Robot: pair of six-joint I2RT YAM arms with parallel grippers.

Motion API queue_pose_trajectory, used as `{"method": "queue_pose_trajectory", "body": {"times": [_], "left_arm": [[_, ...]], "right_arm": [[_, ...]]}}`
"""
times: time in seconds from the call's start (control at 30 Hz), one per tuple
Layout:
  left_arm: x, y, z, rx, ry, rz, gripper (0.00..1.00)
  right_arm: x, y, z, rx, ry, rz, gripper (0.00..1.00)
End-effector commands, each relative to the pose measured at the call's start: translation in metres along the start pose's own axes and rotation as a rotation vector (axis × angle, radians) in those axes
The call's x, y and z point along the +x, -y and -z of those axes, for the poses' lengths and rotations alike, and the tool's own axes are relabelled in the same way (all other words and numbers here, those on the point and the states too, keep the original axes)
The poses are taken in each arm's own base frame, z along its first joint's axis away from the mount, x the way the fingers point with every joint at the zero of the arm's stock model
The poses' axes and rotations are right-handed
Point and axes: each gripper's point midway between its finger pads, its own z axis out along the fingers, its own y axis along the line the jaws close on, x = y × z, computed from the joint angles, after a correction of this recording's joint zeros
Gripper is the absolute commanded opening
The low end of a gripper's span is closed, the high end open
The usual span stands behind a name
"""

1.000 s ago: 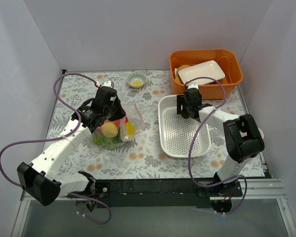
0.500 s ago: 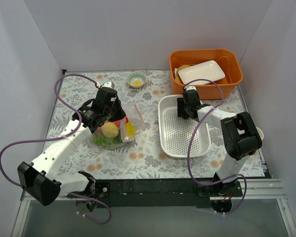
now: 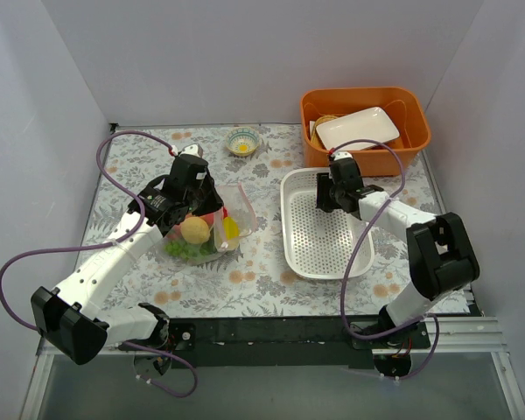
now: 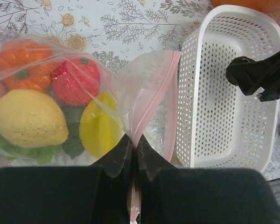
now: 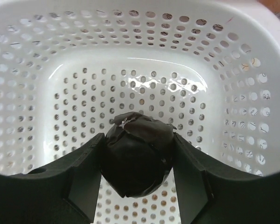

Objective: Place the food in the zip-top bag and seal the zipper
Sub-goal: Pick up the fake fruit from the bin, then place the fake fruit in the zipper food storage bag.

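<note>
Just left of the white basket, the left end effector is pressed together on the zipper. It seems to be holding the zip-top bag ready for loading. Most food sits inside the bag. Within the basket, the right end effector pinches the avocado.

Mostly plastic, glossy to matt
Bag is clear, crinkly, glossy film; basket is shiny white perforated plastic; lemon has a pitted, dull skin; avocado looks dark, wrinkled, faintly shiny; bin is smooth orange plastic; bench carries a matt floral print
</note>
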Motion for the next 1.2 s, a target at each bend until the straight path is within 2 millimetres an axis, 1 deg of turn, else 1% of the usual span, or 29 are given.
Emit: {"method": "queue_pose_trajectory", "body": {"times": [0.0,0.17,0.33,0.4,0.5,0.6,0.67,0.8,0.83,0.9,0.93,0.97,1.0,1.03,1.07,1.1,1.13,1.17], "left_arm": [[-0.003,0.004,0.004,0.025,0.016,0.004,0.00],[-0.002,0.004,0.002,0.025,0.006,-0.001,0.00],[-0.002,0.006,0.003,0.037,0.008,0.003,0.00],[-0.002,0.007,0.002,0.040,0.007,0.005,0.00],[0.000,0.008,0.002,0.046,0.001,0.002,0.00],[-0.001,0.009,0.002,0.051,0.002,0.005,0.00],[0.000,0.010,0.002,0.052,-0.001,0.002,0.00],[0.001,0.009,0.000,0.049,-0.008,0.004,0.00],[0.003,0.008,0.000,0.049,-0.012,0.006,0.00],[0.004,0.008,-0.001,0.052,-0.017,0.006,0.00],[0.005,0.008,-0.001,0.052,-0.019,0.006,0.00],[0.006,0.008,-0.002,0.052,-0.021,0.006,0.00],[0.006,0.008,-0.002,0.052,-0.021,0.006,0.00],[0.006,0.008,-0.003,0.050,-0.023,0.005,0.00],[0.006,0.008,-0.003,0.051,-0.022,0.004,0.00],[0.005,0.009,-0.002,0.055,-0.019,0.004,0.00],[0.006,0.009,-0.002,0.053,-0.021,0.003,0.00],[0.004,0.010,-0.002,0.055,-0.020,0.006,0.00]], "right_arm": [[-0.020,-0.011,0.031,-0.071,0.053,-0.049,0.42],[-0.026,-0.021,0.057,-0.141,0.081,-0.075,0.42],[-0.028,-0.030,0.076,-0.201,0.081,-0.088,0.42],[-0.026,-0.033,0.081,-0.220,0.071,-0.094,0.42],[-0.024,-0.052,0.092,-0.327,0.046,-0.107,0.42],[-0.019,-0.067,0.102,-0.390,0.010,-0.115,0.42],[-0.021,-0.077,0.110,-0.422,0.011,-0.118,0.41],[-0.022,-0.105,0.130,-0.520,0.012,-0.138,0.41],[-0.022,-0.118,0.138,-0.556,0.023,-0.123,0.42],[-0.026,-0.132,0.147,-0.592,0.035,-0.111,0.43],[-0.024,-0.145,0.153,-0.620,0.027,-0.102,0.43],[-0.031,-0.155,0.159,-0.647,0.049,-0.094,0.43],[-0.033,-0.162,0.162,-0.660,0.055,-0.088,0.43],[-0.029,-0.177,0.166,-0.688,0.045,-0.073,0.43],[-0.036,-0.187,0.172,-0.713,0.064,-0.065,0.43],[-0.037,-0.196,0.174,-0.732,0.068,-0.054,0.43],[-0.031,-0.209,0.173,-0.749,0.045,-0.039,0.43],[-0.031,-0.217,0.173,-0.763,0.046,-0.028,0.43]]}}
